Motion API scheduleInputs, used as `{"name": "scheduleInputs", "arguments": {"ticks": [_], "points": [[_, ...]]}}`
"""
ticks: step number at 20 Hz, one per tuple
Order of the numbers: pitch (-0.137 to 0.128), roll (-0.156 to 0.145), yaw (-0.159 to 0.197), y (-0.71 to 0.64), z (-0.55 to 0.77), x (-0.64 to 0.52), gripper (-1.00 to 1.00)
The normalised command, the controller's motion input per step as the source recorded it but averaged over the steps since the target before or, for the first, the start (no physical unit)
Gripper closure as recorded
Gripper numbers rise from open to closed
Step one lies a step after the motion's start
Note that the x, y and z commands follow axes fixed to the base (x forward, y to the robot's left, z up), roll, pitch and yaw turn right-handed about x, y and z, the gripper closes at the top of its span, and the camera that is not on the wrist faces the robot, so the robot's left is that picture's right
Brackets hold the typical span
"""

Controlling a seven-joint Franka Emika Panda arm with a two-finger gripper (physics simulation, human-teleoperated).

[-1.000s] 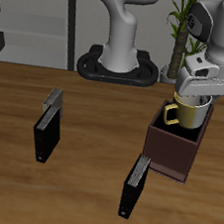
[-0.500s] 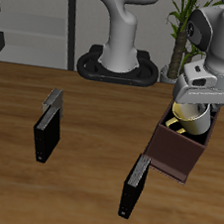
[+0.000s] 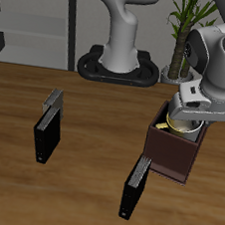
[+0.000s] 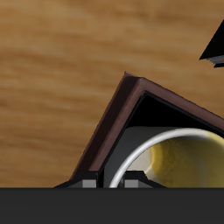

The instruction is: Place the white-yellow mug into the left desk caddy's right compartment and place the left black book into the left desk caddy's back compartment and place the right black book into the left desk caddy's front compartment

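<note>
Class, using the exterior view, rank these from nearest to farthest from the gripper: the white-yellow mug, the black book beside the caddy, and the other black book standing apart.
1. White-yellow mug, at the gripper, inside the dark brown desk caddy.
2. Black book by the caddy's front corner.
3. Black book across the table, standing apart from the caddy.

Wood-grain table [image 3: 92,132] spread bare and brown across the near ground. Beyond its far edge, a green leafy plant [image 3: 183,21] standing upright, with pale grey shelving [image 3: 31,19] well apart from it, dark gaps between the boards.
</note>
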Motion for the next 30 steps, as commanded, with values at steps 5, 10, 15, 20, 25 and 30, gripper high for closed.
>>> {"name": "scheduleInputs", "arguments": {"ticks": [5,10,15,20,25,30], "points": [[-0.074,0.013,0.004,-0.1,0.43,-0.3,-1.0],[-0.079,0.007,-0.002,-0.38,0.58,-0.47,-1.0],[-0.044,-0.055,0.032,-0.73,0.3,-0.26,-1.0],[-0.038,-0.132,-0.077,-0.88,0.22,0.13,-1.0],[-0.048,-0.112,-0.105,-0.66,0.12,0.31,-1.0],[-0.032,-0.01,-0.014,0.08,0.22,0.51,-1.0]]}}
